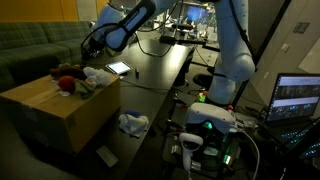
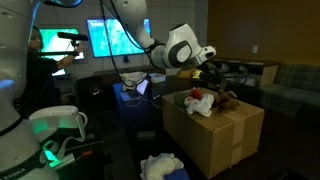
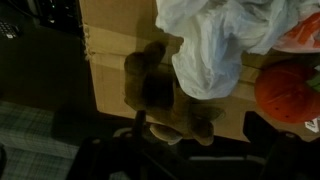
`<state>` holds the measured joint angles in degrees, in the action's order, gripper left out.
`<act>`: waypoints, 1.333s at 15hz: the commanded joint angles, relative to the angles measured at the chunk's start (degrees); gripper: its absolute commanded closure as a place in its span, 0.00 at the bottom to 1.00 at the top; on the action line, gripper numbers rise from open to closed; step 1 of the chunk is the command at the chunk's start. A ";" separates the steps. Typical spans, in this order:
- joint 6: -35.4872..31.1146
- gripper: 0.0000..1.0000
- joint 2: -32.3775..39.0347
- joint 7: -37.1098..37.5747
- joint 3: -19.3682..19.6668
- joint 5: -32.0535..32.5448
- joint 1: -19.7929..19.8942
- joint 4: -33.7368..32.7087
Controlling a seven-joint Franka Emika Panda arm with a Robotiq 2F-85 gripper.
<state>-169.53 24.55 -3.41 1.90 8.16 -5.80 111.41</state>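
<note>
A cardboard box (image 1: 62, 108) (image 2: 215, 130) carries a brown plush toy (image 3: 160, 85), a crumpled white plastic bag (image 3: 215, 40) and a red-orange toy (image 3: 290, 90). In the wrist view the plush lies on the box top (image 3: 110, 60), partly under the bag. My gripper (image 3: 200, 135) is open, its dark fingers wide apart on either side of the plush's lower end. It hovers above the box top in both exterior views (image 1: 88, 45) (image 2: 212, 62) and holds nothing. The red toy (image 1: 68, 83) (image 2: 200, 102) and the bag (image 1: 96, 77) also show there.
A white cloth (image 1: 133, 123) (image 2: 160, 167) lies beside the box. A long dark table (image 1: 150, 60) holds a tablet (image 1: 118, 68) and cables. A laptop (image 1: 300, 97) stands by the robot base. A person (image 2: 45, 60), monitors (image 2: 110, 38) and a sofa (image 1: 30, 45) are around.
</note>
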 commanded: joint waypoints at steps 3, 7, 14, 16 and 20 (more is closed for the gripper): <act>6.10 0.00 4.37 -1.81 -1.22 1.44 -0.38 -10.45; 11.81 0.00 9.15 -6.27 -3.59 0.59 1.17 -17.91; 23.93 0.00 18.83 -13.99 -5.56 0.50 3.58 -31.35; 26.28 0.00 21.50 -15.59 -5.64 0.42 4.27 -35.26; 29.88 0.00 26.49 -17.59 -5.38 0.43 5.33 -42.36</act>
<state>-143.14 46.05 -18.64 -2.74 8.77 -1.48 77.43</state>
